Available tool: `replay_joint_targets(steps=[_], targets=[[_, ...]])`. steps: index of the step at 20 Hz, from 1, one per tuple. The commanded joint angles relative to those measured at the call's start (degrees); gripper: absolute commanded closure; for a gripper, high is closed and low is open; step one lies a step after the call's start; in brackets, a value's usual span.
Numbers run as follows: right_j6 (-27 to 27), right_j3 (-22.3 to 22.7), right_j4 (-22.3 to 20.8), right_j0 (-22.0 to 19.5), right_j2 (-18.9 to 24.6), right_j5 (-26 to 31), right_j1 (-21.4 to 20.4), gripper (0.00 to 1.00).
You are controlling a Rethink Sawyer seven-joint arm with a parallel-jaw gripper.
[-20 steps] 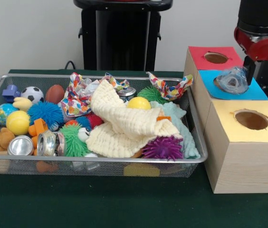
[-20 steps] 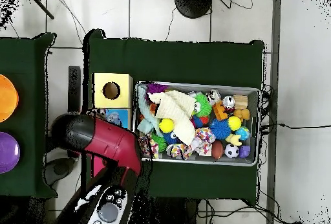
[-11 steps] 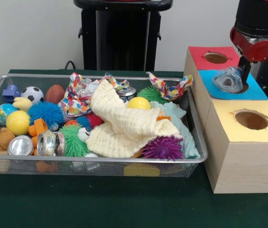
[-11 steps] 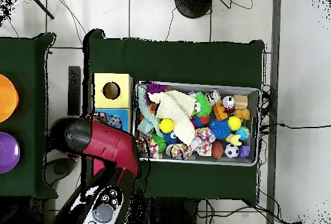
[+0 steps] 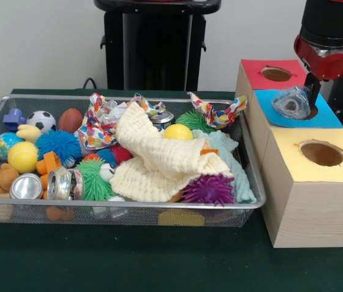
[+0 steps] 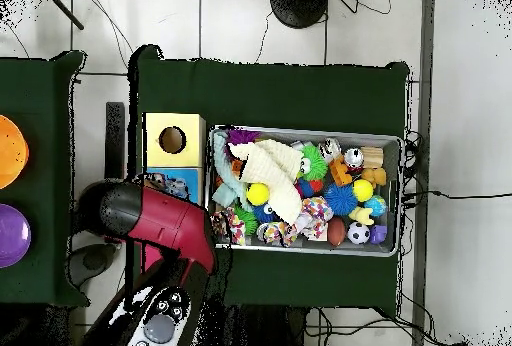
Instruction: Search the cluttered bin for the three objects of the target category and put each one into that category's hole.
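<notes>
My gripper (image 5: 306, 108) hangs over the blue-topped box (image 5: 329, 117) at the right and is shut on a crumpled clear plastic piece (image 5: 292, 103). The plastic rests at the blue box's hole and hides most of it. Only one black finger (image 5: 311, 85) shows behind the plastic. A red-topped box (image 5: 258, 72) stands behind the blue one, and a yellow-topped box (image 5: 288, 143) with an open round hole stands in front. In the overhead view the red arm (image 6: 150, 217) covers the gripper and most of the blue box (image 6: 188, 176).
The wire bin (image 5: 129, 205) at the left holds several toys: a cream cloth (image 5: 159, 155), spiky balls, a purple spiky ball (image 5: 208, 190), tin cans (image 5: 27, 186), a soccer ball (image 5: 41, 120), and patterned cloths (image 5: 217, 114). A black stand (image 5: 153, 42) rises behind the bin.
The gripper and the plastic piece shifted slightly left over the blue box a second ago. Nothing has moved in the last half second.
</notes>
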Motion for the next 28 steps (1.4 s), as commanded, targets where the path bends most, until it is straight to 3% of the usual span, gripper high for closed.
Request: replay_joint_targets(steps=[1,21,22,23,28], targets=[[9.60,6.18,1.47,-1.49,5.93,-0.78,1.73,1.00],[9.43,9.88,4.57,-0.70,9.38,-5.90,1.21,1.00],[7.87,10.97,5.33,-1.82,11.23,-7.15,0.42,1.00],[6.31,12.06,6.08,-2.94,13.08,-8.41,-0.37,0.00],[5.16,12.88,6.23,-4.10,14.72,-9.33,-1.01,0.00]])
